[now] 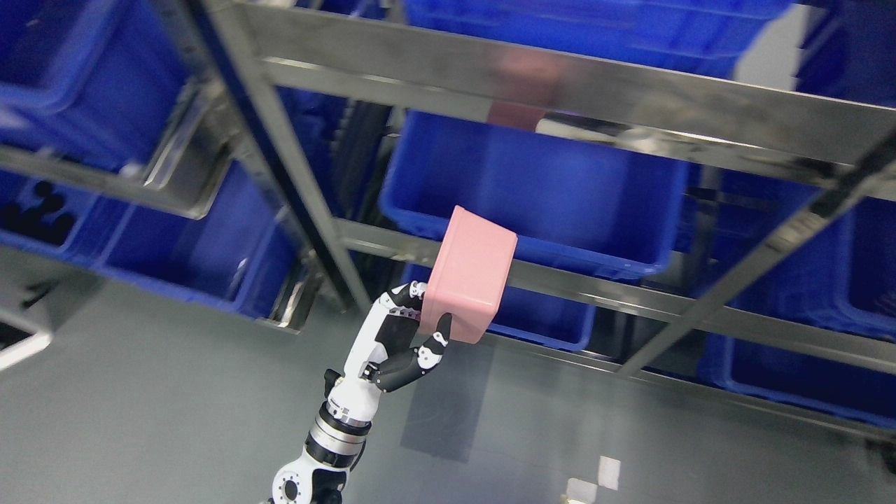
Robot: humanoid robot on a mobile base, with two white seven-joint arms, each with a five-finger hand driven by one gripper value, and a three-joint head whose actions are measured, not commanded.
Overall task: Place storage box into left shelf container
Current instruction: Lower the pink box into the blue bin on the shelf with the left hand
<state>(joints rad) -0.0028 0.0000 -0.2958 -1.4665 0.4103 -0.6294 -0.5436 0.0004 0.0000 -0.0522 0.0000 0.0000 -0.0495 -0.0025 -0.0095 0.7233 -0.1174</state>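
The left hand (392, 336) has its fingers clamped on the pink storage box (469, 280), held up before the shelf rail (595, 290) (not inside yet); the blue container (532, 189) behind awaits it.

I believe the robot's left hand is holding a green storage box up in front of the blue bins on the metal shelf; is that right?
Not quite: the colour is wrong. In the head view the storage box is pink, not green. The rest stands: the left hand has its fingers gripped on it, holding it up in front of the blue bins on the metal shelf.
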